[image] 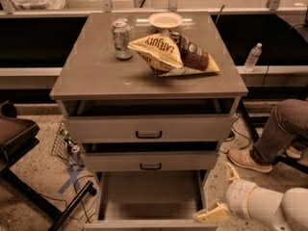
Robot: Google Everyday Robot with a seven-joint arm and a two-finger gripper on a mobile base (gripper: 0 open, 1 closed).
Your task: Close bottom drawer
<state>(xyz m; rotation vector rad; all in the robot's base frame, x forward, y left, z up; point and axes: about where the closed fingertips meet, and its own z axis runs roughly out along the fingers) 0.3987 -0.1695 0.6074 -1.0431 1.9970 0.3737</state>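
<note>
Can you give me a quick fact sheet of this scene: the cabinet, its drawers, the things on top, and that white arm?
Cabinet: grey, three wide drawers
On top: soda can, yellow and brown chip bag, small bowl
Top drawer: slightly open
Middle drawer: slightly open
Bottom drawer: pulled far out, nothing visible inside
End effector: low on the right, beside the bottom drawer's right front corner, open; contact unclear
Nearby: a person's shoe to the right

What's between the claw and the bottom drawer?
Nothing in the camera view: the claw, lower right, sits at the right front corner of the open bottom drawer.
</note>
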